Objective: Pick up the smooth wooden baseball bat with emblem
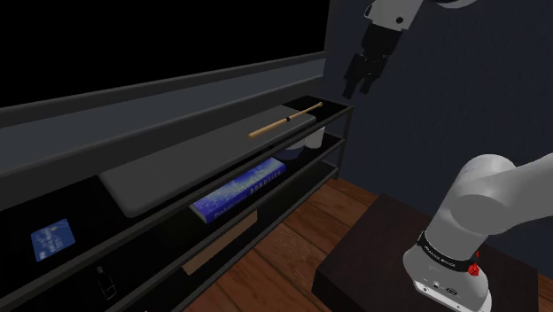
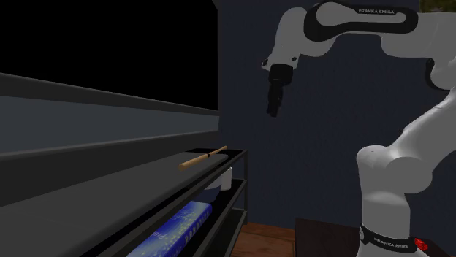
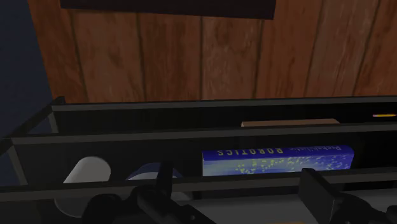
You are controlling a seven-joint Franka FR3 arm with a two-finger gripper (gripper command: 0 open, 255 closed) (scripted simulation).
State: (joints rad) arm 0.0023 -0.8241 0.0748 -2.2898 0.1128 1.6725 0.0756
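A dark shelf rack (image 1: 344, 113) stands on the wooden floor (image 1: 301, 222). On its top level lie a grey flat panel (image 1: 177, 173) and, at the far end toward the shoulder view's right, a light brown baseball bat (image 1: 285, 120). One level lower lie a blue book (image 1: 239, 189) and, further along, a white cup (image 1: 310, 139).

Bat (image 1: 285, 120) too small for detail

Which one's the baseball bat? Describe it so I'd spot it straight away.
Find the dark shelf unit along the wall. On its top level, at the end nearest the arm, lies the bat: slim, tan, wooden. The blue book sits a level lower.
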